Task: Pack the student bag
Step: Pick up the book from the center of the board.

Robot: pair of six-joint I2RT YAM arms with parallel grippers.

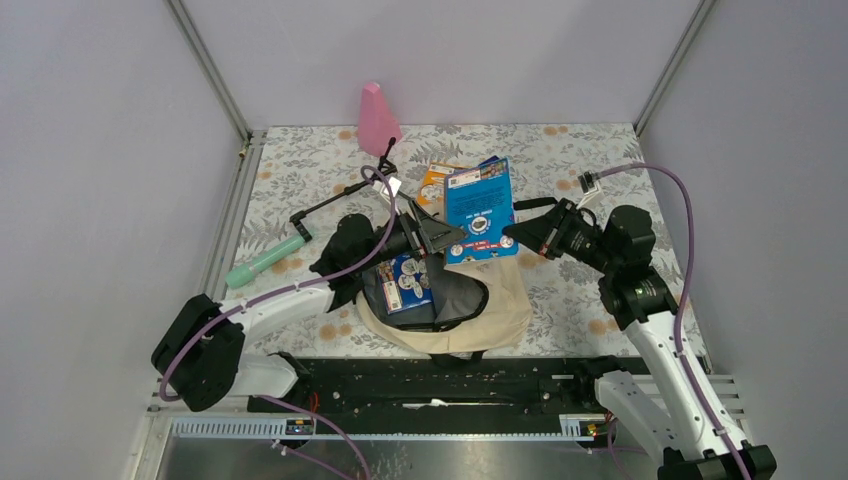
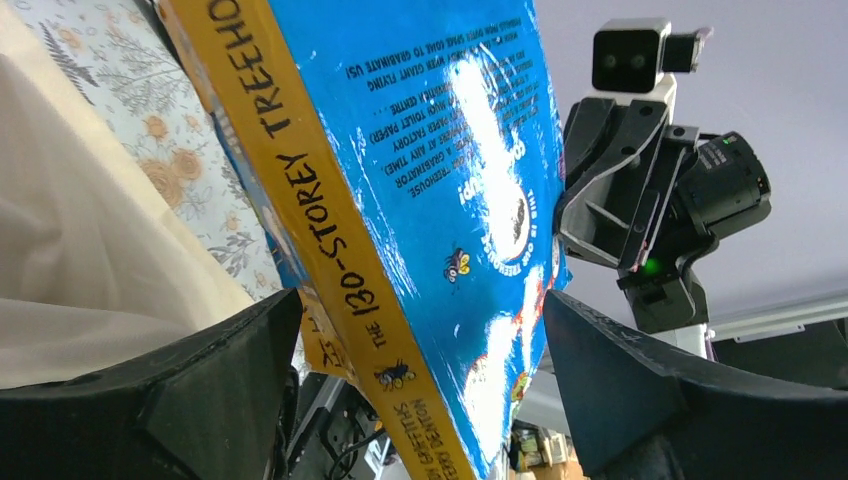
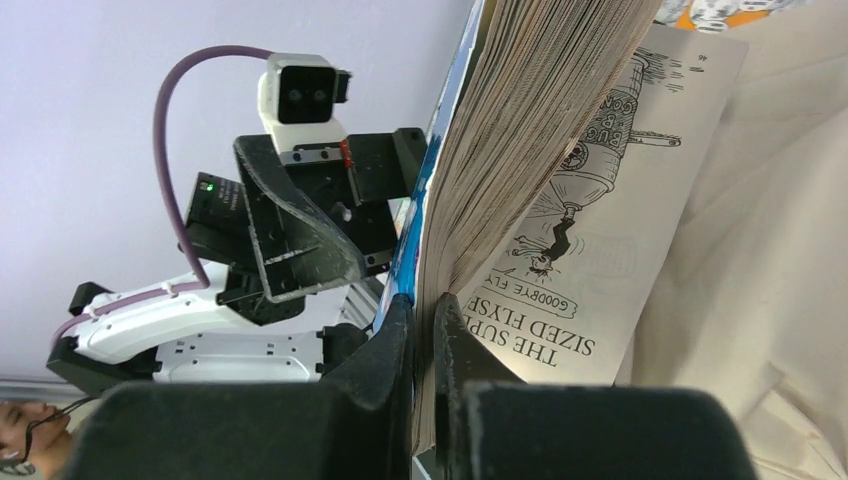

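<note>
student bag [image 1: 505,305] beside left end effector [image 1: 440,233]

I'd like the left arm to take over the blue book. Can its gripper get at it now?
Probably yes: the left gripper is open, a finger on each side of the blue book, nothing between. The right gripper pinches its other edge.

a lab test cell: plain grey walls [image 1: 100,150], aluminium frame posts [image 1: 210,70].
</note>
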